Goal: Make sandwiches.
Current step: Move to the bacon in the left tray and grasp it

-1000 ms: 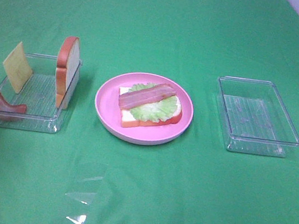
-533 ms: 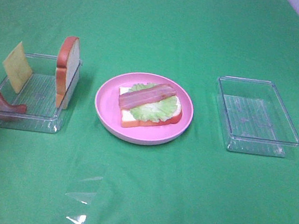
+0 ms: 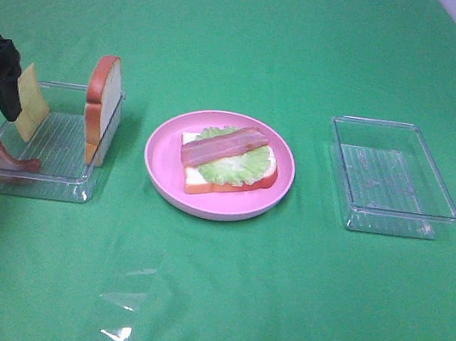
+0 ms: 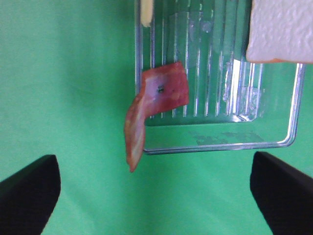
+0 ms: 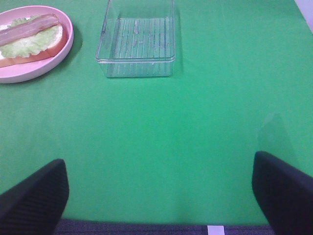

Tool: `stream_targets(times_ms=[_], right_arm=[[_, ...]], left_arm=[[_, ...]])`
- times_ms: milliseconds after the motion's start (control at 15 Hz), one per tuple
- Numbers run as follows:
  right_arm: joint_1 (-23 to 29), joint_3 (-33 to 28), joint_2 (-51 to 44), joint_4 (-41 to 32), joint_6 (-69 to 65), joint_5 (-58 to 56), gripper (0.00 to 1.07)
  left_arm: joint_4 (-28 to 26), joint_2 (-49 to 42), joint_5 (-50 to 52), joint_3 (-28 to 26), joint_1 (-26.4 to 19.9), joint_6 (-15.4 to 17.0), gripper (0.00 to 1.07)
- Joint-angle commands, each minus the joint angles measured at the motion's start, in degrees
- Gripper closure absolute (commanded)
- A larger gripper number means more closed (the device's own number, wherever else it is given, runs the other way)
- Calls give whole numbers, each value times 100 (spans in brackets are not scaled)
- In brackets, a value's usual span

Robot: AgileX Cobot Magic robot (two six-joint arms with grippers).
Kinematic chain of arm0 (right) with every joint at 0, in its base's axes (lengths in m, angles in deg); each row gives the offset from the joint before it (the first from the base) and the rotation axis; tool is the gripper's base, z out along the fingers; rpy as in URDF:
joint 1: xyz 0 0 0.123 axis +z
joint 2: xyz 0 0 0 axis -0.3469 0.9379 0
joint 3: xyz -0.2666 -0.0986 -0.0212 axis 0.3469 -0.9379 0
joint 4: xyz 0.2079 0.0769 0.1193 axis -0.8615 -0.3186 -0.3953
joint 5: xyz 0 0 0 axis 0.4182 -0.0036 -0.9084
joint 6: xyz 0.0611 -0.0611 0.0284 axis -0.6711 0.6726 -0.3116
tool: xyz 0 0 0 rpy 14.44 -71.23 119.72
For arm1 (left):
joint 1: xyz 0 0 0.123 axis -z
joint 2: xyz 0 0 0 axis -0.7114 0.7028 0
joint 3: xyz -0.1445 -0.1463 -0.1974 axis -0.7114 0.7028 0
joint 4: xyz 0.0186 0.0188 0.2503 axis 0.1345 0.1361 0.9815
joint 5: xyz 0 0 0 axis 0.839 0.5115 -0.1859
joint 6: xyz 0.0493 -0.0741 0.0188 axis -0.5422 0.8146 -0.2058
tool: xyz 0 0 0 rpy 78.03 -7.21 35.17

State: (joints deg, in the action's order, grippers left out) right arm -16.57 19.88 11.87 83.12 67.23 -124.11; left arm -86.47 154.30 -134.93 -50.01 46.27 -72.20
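The half-built sandwich [image 3: 228, 160] sits on the pink plate [image 3: 159, 169] mid-desk [image 3: 208, 305]. Its top bacon [image 3: 223, 146] lies slantwise, long axis left to right, with the right end farther from the high camera. The next piece is probably the spare bacon strip [image 4: 154, 98]. It is draped over the wall of the left tray [image 4: 210, 73], one end inside and one hanging out. It looks light and floppy (note the bend), so pinch across its width near the fold. The cheese square [image 3: 30, 102] and upright bread slice [image 3: 103, 105] share that tray. Your left end effector [image 4: 156, 196] hovers above, released and empty. The right end effector [image 5: 161, 196] is likewise spread, holding nothing.
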Motion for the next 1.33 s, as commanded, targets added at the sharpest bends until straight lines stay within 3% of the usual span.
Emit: stream_targets(times_ms=[67, 1333], right_arm=[[-29, -23, -149, -17, 52, 34, 10], [-29, -23, -149, -17, 52, 34, 10]], left_arm=[[327, 189, 126, -57, 241, 355, 7], [372, 1008, 561, -63, 241, 372, 9]])
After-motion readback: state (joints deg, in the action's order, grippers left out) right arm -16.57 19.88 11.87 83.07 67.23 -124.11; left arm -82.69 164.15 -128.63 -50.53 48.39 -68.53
